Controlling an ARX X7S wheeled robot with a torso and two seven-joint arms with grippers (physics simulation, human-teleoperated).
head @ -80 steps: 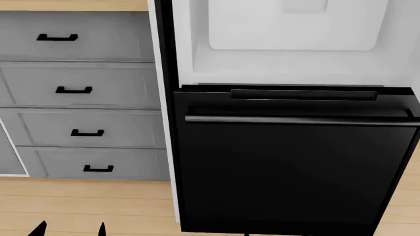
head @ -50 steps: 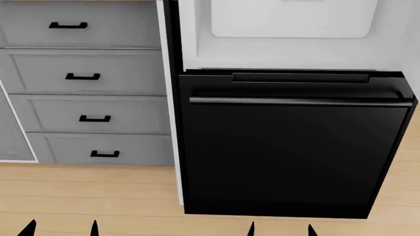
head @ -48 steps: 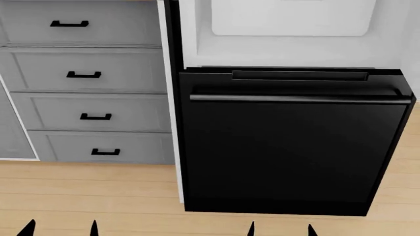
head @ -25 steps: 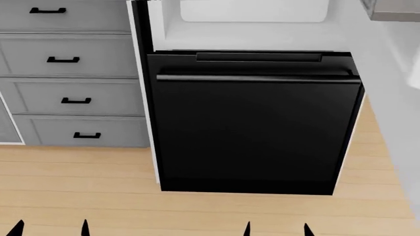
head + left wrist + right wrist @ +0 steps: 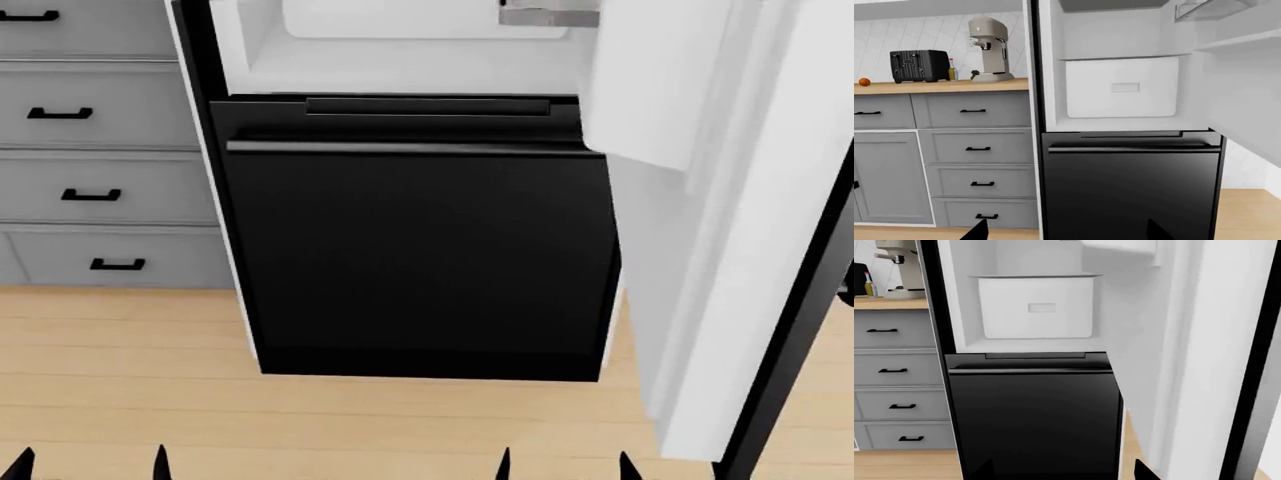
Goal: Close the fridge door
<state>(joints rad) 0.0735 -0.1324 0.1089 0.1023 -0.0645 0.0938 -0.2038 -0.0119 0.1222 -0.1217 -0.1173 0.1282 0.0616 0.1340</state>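
Observation:
The fridge door stands open at the right of the head view, its white moulded lining facing the fridge and its glossy black edge toward me. The right wrist view shows the door close by on one side; the left wrist view catches its lining. Both grippers sit low in front of the fridge, apart from the door. My left gripper and right gripper show only spread black fingertips with nothing between them.
The black freezer drawer front with its bar handle fills the middle. Grey cabinet drawers stand to its left. A toaster and coffee machine sit on the wooden counter. A white bin sits inside the fridge.
The head view has swung right and pulled back: the freezer drawer and cabinets slid left, and the open fridge door came into view at the right. The fingertips stay at the bottom edge.

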